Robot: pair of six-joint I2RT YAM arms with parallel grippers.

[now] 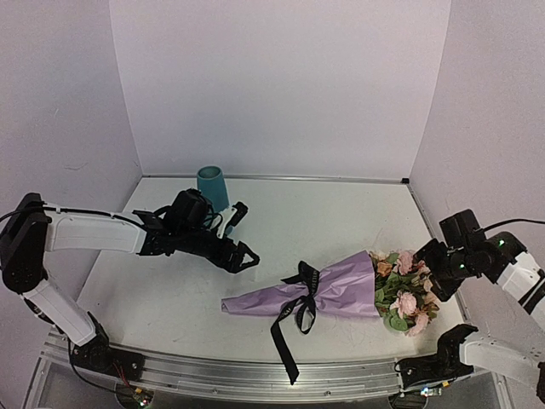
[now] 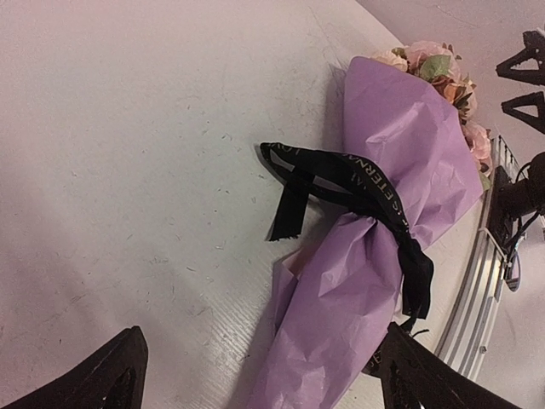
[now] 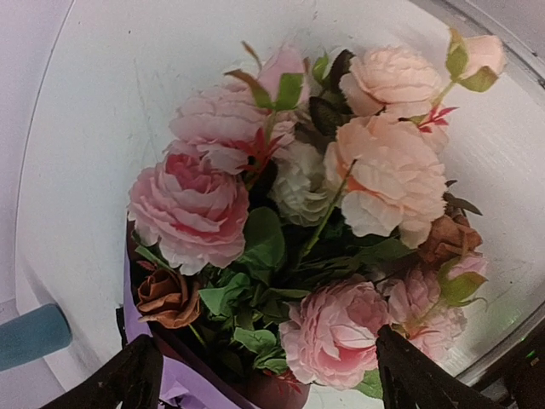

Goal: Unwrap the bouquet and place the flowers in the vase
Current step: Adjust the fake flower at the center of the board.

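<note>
- Wrapped bouquet [image 1: 341, 290] lies near the table's [image 1: 324, 213] front edge, with bare tabletop behind; vase [image 1: 212, 187] stands back left.
- Left claw [image 1: 243, 234] released; right claw [image 3: 268, 362] spread, straddling the flowers [image 3: 281, 213].
- Ribbon [image 2: 358, 183] lettering partly readable: "ETERNA".

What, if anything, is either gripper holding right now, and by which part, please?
Nothing is held. The left gripper hangs open, short of the bouquet; the right gripper stands wide open either side of the flowers, not closed on them.
</note>
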